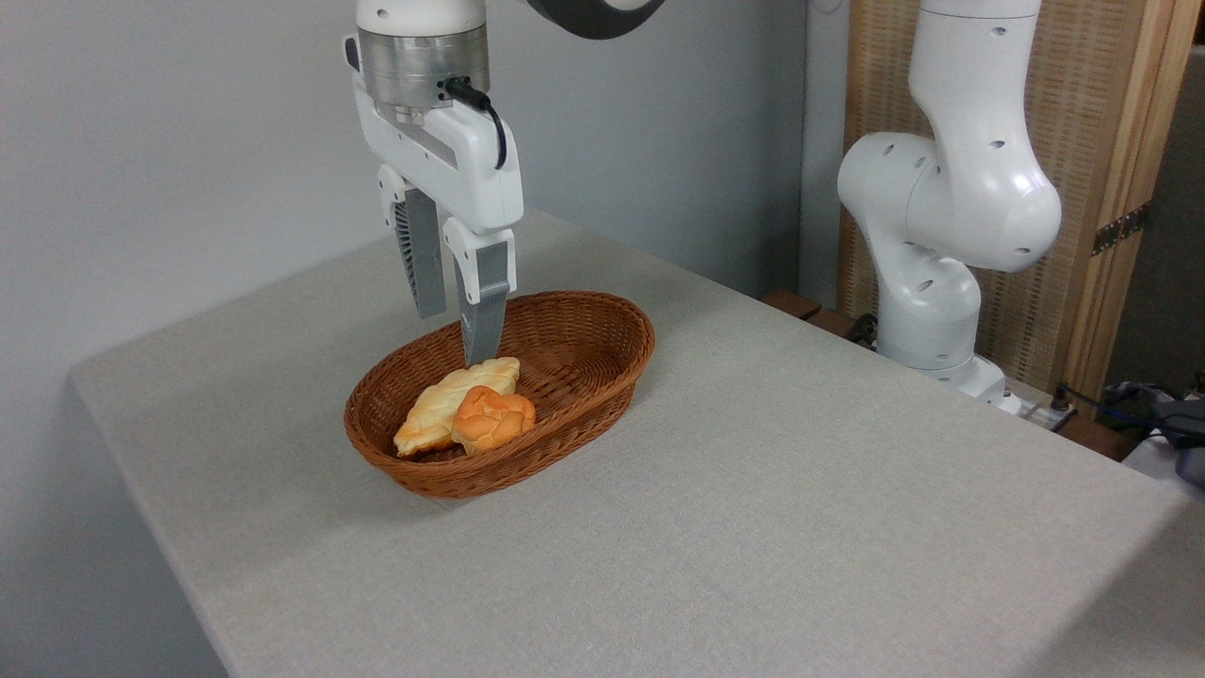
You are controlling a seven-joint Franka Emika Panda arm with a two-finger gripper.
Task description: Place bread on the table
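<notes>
The bread [492, 417], a small round orange-brown bun with a lumpy top, lies in the near left end of a brown wicker basket [602, 363]. It leans against a longer, paler braided loaf [447, 397]. My gripper [456, 337] hangs just above the basket's back left rim, behind the loaf. Its grey fingers [485, 315] point down with a wide gap between them and hold nothing. The table [800, 490] under the basket is covered in light grey-beige cloth.
The arm's white base and lower links [941, 235] stand past the table's far right edge. Cables and a dark object [1167, 419] lie at the right. A grey wall runs behind the table, and a wooden screen stands behind the arm.
</notes>
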